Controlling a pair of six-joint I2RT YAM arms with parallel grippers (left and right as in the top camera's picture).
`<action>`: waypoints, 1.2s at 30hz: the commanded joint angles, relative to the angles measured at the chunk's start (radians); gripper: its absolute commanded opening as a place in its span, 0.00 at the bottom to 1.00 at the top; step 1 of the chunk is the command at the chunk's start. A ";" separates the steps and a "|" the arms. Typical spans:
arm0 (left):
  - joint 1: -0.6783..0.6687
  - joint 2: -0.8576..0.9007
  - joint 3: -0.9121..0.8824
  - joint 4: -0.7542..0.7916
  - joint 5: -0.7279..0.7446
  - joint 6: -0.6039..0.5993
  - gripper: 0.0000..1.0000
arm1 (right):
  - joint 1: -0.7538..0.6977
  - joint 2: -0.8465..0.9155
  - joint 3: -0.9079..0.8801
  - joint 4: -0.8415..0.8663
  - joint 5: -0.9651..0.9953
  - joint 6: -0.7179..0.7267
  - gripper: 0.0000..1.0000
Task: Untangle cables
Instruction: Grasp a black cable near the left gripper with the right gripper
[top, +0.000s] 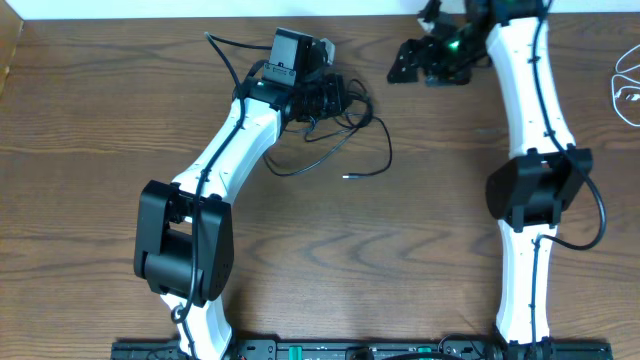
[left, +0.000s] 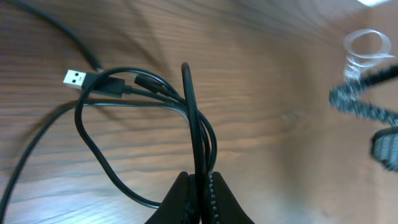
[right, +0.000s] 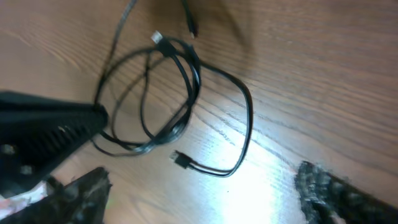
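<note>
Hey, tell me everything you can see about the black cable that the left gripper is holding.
The black cable is a thin, glossy, rubbery-looking cord hanging in loose, overlapping loops above the wooden table. The left gripper is shut on a bundle of its strands. A silver USB plug tips one end, and a small dark plug hangs free above the wood. I cannot tell whether it is a single cord.

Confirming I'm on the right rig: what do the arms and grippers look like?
The left arm and right arm have white curved shells with bulky black joint housings and thin black wires running along them. The left gripper has black, ridged fingers; the right gripper is black too, with a green light glowing beside it.
</note>
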 joint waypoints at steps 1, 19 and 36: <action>0.001 -0.082 0.009 0.000 -0.136 0.008 0.08 | 0.039 -0.008 -0.063 0.037 0.040 0.055 0.80; -0.106 -0.123 0.009 -0.043 -0.302 0.052 0.08 | 0.142 -0.008 -0.128 0.155 0.095 0.135 0.31; -0.110 -0.123 0.009 -0.073 -0.327 0.050 0.07 | 0.171 -0.008 -0.165 0.208 0.095 0.169 0.13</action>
